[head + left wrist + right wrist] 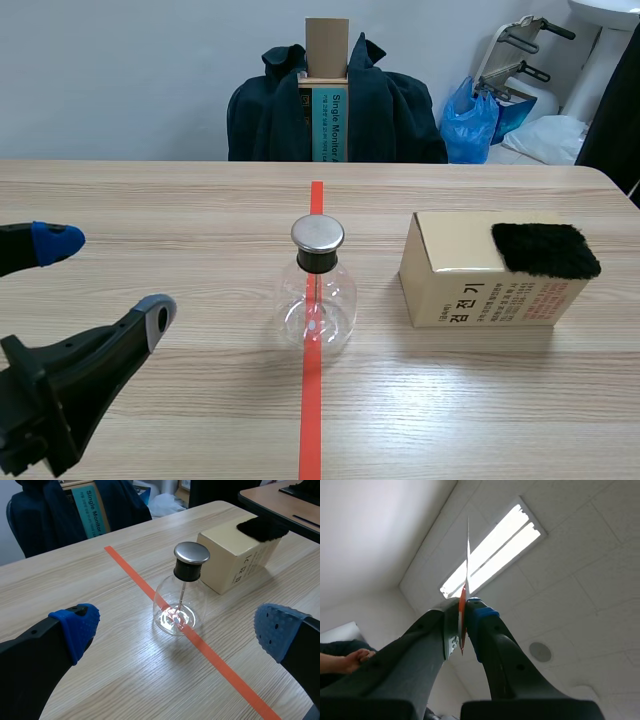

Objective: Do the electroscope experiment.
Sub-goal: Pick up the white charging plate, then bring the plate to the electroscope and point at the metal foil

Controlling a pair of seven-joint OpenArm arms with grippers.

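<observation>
Two end effectors to report. Carries the left end effector (105, 275) well above the table (150, 200) at its left side, fingers spread wide with nothing between them, facing the electroscope (318, 290); likely readied to steady the flask, or simply waiting clear of it. Finds that electroscope upright mid-table, right on the tape line, metal cap (318, 234) on top and a thin rod hanging inside the clear glass; presumably centred there to be within reach of either arm. Shows a cardboard box (480, 275) well to the flask's right, with a black fur pad (545, 250) lying on top at one end, probably raised that way for easy rubbing. Points the right end effector (465, 605) up toward the ceiling light (495, 550), pads clamped on a thin flat strip (468, 555) seen edge-on, white above and orange-red at the pinch. Seems held aloft to avoid touching anything and losing charge. Leaves rubbing on the fur and an approach to the cap as the likely next steps.
</observation>
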